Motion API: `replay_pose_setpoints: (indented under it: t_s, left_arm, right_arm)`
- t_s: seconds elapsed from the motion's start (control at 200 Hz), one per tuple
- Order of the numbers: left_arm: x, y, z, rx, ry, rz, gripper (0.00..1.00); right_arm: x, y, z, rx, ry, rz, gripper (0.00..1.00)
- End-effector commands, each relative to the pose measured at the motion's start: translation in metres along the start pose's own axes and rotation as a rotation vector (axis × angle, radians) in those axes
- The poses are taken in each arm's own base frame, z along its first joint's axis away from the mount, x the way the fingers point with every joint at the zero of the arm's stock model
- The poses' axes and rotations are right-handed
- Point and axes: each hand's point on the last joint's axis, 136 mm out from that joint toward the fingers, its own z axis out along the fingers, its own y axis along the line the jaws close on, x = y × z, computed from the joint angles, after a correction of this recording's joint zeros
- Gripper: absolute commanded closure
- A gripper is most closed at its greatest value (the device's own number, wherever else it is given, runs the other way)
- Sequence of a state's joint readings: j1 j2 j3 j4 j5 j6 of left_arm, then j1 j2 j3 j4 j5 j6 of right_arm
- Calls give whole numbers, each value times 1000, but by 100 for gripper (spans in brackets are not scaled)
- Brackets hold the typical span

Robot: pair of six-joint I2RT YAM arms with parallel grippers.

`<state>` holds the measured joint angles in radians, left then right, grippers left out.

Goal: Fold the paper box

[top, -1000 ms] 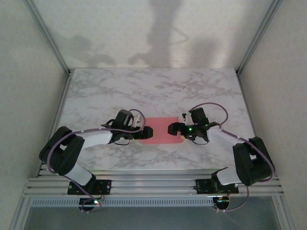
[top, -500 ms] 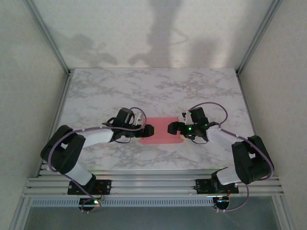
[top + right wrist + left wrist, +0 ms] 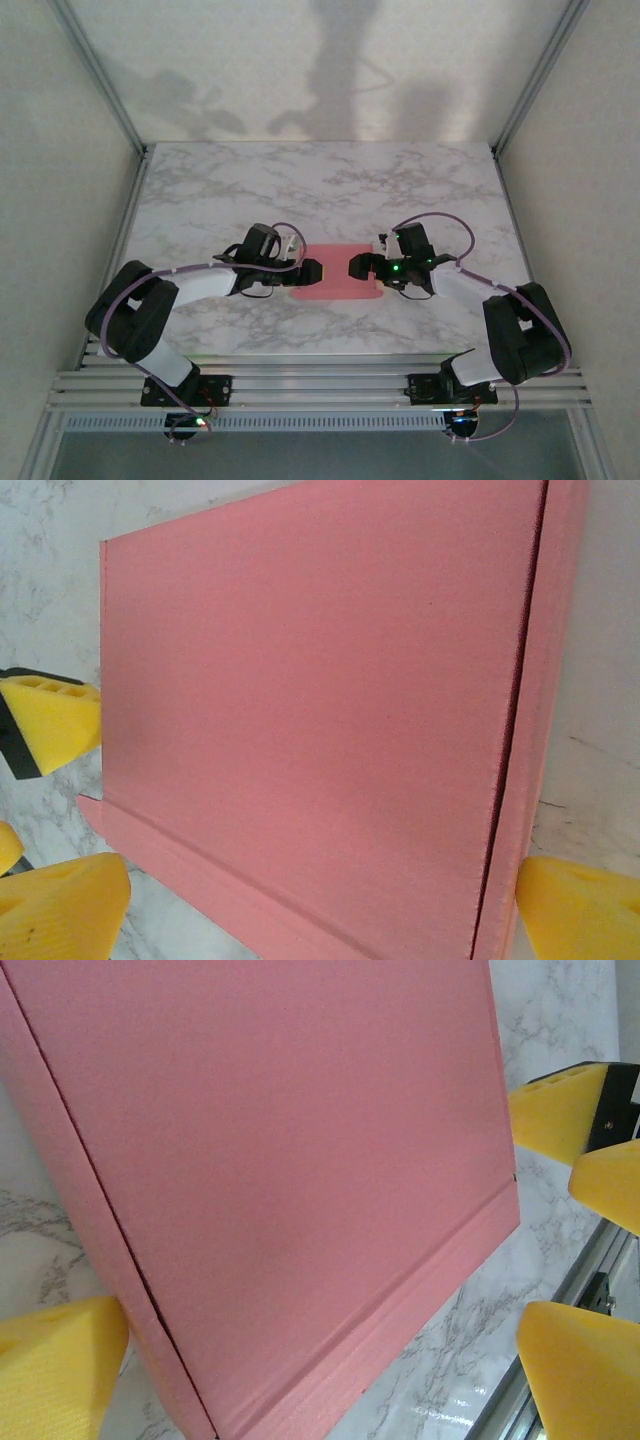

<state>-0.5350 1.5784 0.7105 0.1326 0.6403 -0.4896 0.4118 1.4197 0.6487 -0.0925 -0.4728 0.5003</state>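
Observation:
The paper box (image 3: pixel 335 285) lies flat on the marble table, pink face up, between my two grippers. My left gripper (image 3: pixel 312 271) is over its left end and my right gripper (image 3: pixel 357 268) over its right end, tips facing each other. In the left wrist view the pink sheet (image 3: pixel 290 1160) shows a crease along one edge; the left gripper (image 3: pixel 320 1380) is open, yellow fingertips (image 3: pixel 55 1370) standing wide on either side. In the right wrist view the box (image 3: pixel 320 700) spans the open right gripper (image 3: pixel 320 910), its pads (image 3: pixel 580 910) beside the sheet's edges. Nothing is gripped.
The marble table (image 3: pixel 320 190) stretches bare behind the box. White walls and metal frame posts (image 3: pixel 100 80) close it in on three sides. A metal rail (image 3: pixel 320 385) with the arm bases runs along the near edge.
Both grippers have crept slightly inward over the box, the left rightward and the right leftward. The box has not moved and both stay open.

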Motion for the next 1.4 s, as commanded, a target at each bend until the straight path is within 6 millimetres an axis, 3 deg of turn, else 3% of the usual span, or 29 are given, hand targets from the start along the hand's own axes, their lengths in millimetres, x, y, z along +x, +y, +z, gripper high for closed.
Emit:
replay_pose_setpoints:
  t_s: [0.0,0.626,1.396]
  left_arm:
    - [-7,-15,-1,44,-5,34,1]
    - [-39,-61,-39,143,-78,63,1]
    - [-54,-70,-56,153,-108,51,1]
  right_arm:
    - [-8,11,-3,-44,-16,-33,1]
    - [-28,43,-48,-70,-76,-27,1]
    - [-49,51,-71,-74,-96,72,1]
